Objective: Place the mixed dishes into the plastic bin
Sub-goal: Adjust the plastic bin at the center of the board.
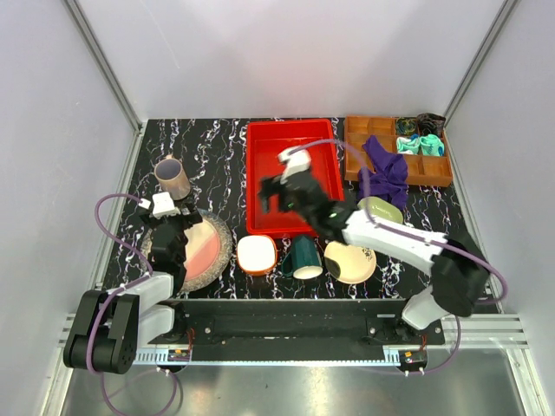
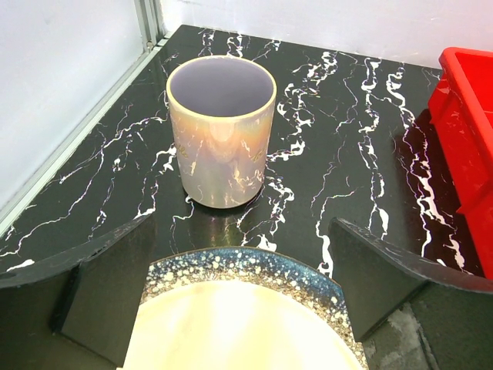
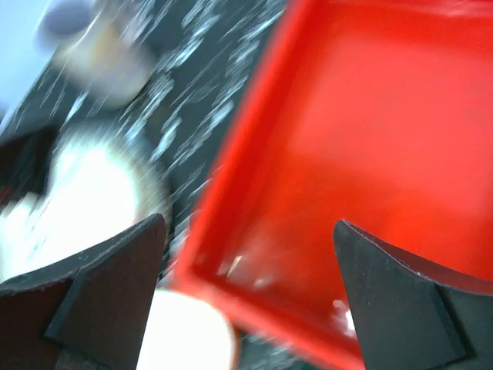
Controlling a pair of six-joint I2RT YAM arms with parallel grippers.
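The red plastic bin (image 1: 290, 143) stands at the back middle and holds nothing I can see. My right gripper (image 1: 282, 192) hovers open and empty over its near left corner; the blurred right wrist view shows the bin (image 3: 370, 131) between the jaws (image 3: 250, 301). My left gripper (image 1: 169, 215) is open over the far rim of the speckled grey plate (image 1: 217, 260), which carries the pink-cream plate (image 1: 198, 250). The mauve cup (image 1: 172, 178) stands just beyond it, upright (image 2: 221, 142). The orange-white bowl (image 1: 257, 254), dark green mug (image 1: 303, 256) and pale yellow plate (image 1: 349, 262) sit in front of the bin, and the light green bowl sits to its right.
A brown compartmented tray (image 1: 434, 169) stands at the back right with a purple cloth (image 1: 386, 169) hanging over it and teal cloths (image 1: 421, 143) inside. Grey walls close off both sides. The bin's edge (image 2: 470, 131) shows at the right of the left wrist view.
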